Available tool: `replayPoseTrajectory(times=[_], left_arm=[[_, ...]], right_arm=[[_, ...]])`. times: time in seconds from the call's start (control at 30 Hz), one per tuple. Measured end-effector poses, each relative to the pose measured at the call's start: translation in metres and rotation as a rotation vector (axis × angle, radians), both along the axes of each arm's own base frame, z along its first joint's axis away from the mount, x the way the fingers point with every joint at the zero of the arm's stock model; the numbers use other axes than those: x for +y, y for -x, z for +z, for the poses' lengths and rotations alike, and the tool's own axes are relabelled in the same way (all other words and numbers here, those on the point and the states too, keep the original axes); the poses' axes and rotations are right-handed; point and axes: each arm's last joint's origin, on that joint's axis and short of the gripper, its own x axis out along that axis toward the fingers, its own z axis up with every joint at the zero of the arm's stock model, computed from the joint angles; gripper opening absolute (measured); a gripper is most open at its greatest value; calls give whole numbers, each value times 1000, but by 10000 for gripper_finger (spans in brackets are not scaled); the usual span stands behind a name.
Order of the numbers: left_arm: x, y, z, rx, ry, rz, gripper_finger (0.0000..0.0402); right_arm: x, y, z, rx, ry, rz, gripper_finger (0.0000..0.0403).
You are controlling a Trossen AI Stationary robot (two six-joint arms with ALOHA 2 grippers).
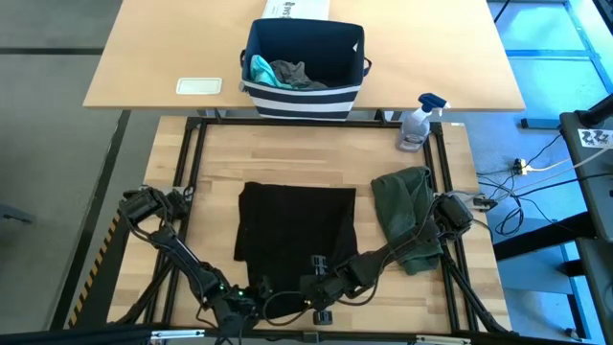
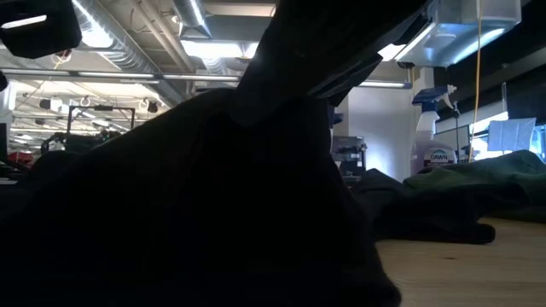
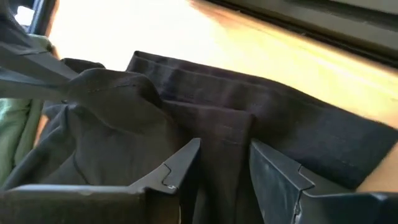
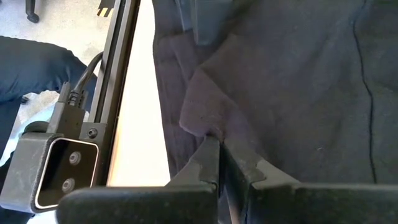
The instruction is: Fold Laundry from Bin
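Laundry lay in three places as the fold went on: a black shirt (image 1: 297, 225) spread flat in the middle of the wooden table (image 1: 220, 153), an olive piece (image 1: 407, 206) heaped just beside it on the right, and teal and grey pieces down in the striped bin (image 1: 305, 59) on the far desk. Both arms worked the shirt's near edge. The right gripper (image 4: 219, 144) had its fingers pinched tight on a small peak of black cloth at the hem, close to the frame rail. The left gripper (image 3: 224, 155) sat at the same edge with its fingers partly open and a ridge of folded black cloth running between them; whether it truly gripped that ridge could not be told from where the cameras looked. In the low view the lifted cloth filled most of the sight, with the olive piece and a spray bottle (image 1: 421, 120) beyond.

By the look of it, the step was a fold of the near hem up and over toward the far edge. Done well, it would want both grippers to rise together and travel level, so the hem stayed straight and landed square. The left would likely need a firmer bite first. The olive piece lay near enough to snag, so the right arm would want a clear path past it.
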Motion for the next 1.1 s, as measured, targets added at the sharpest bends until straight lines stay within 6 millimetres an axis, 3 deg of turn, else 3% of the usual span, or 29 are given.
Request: replayPoseTrajectory(times=[0.53, 0.93, 1.1], left_arm=[[2, -2, 0, -4, -37, -18, 122], [-5, 5, 0, 1, -1, -35, 9], [-3, 3, 0, -7, -7, -21, 5]], right_arm=[[0, 0, 0, 0, 0, 0, 7], [0, 0, 0, 0, 0, 0, 7], [0, 0, 0, 0, 0, 0, 7]])
